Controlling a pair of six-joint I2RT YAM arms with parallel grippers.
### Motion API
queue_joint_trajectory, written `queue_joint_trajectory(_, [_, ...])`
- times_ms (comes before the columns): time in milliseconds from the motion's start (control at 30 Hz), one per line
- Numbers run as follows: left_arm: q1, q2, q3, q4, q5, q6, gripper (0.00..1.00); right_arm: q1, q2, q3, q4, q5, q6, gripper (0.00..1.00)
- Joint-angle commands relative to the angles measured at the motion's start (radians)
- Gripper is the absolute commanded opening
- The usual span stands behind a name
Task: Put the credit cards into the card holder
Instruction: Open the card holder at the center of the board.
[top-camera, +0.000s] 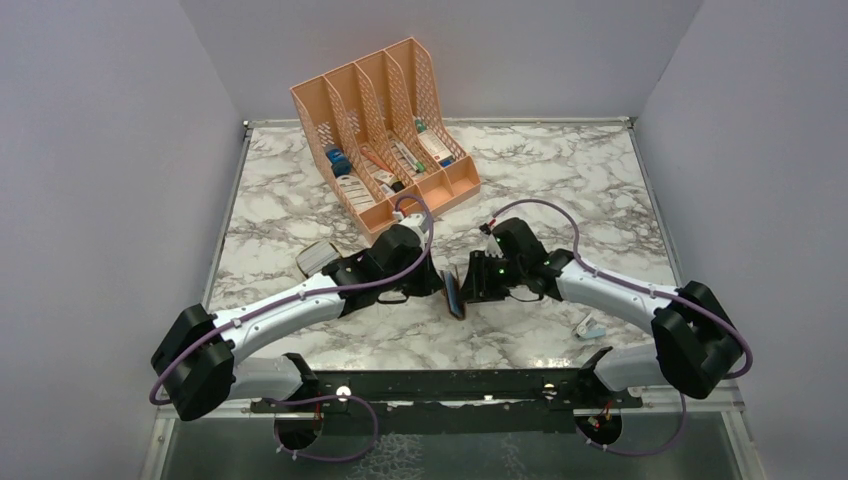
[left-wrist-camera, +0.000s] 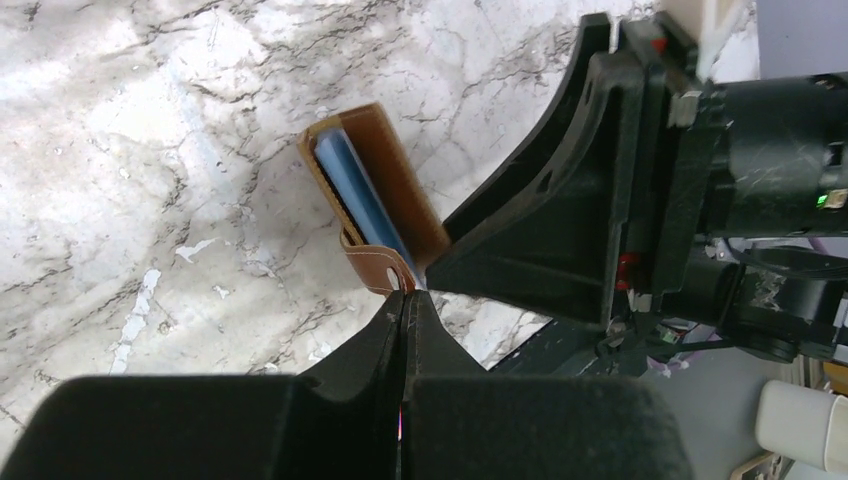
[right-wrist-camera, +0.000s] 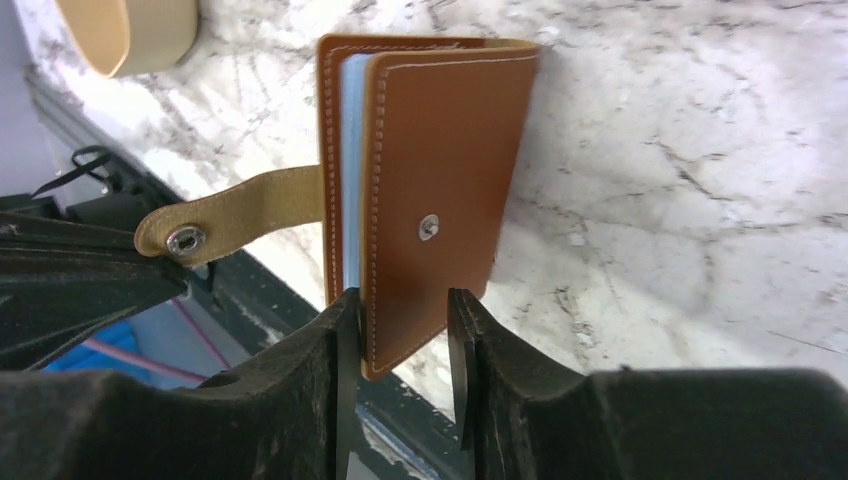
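Note:
The brown card holder (top-camera: 455, 293) stands on edge between my two grippers at the table's middle front. A pale blue card (right-wrist-camera: 350, 150) sits inside it and also shows in the left wrist view (left-wrist-camera: 365, 195). My left gripper (left-wrist-camera: 405, 297) is shut on the end of the holder's snap tab (right-wrist-camera: 215, 225). My right gripper (right-wrist-camera: 402, 325) is open, its fingers astride the lower corner of the holder's front cover (right-wrist-camera: 445, 180). The left finger touches the cover and the right finger stands a little apart from it. No loose cards are clearly in view.
A peach slotted desk organizer (top-camera: 385, 130) with pens and small items stands at the back. A tan rounded object (top-camera: 318, 257) lies by the left arm and also shows in the right wrist view (right-wrist-camera: 125, 35). A small white-blue item (top-camera: 590, 325) lies front right.

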Motion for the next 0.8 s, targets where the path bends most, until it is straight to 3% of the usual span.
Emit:
queue_joint_trajectory(0, [0.006, -0.027, -0.037, -0.011, -0.028, 0.007, 0.00, 0.008, -0.029, 0.016, -0.074, 0.153, -0.026, 0.33])
queue_joint_trajectory(267, [0.006, -0.035, -0.094, -0.035, -0.075, 0.013, 0.00, 0.008, -0.090, -0.059, -0.117, 0.272, -0.013, 0.20])
queue_joint_trajectory(533, [0.005, -0.036, -0.104, -0.063, -0.095, 0.043, 0.00, 0.008, -0.090, -0.054, -0.217, 0.417, -0.017, 0.25])
queue_joint_trajectory(767, [0.005, -0.048, -0.093, -0.004, -0.026, 0.061, 0.00, 0.008, -0.158, 0.055, -0.349, 0.423, -0.040, 0.40])
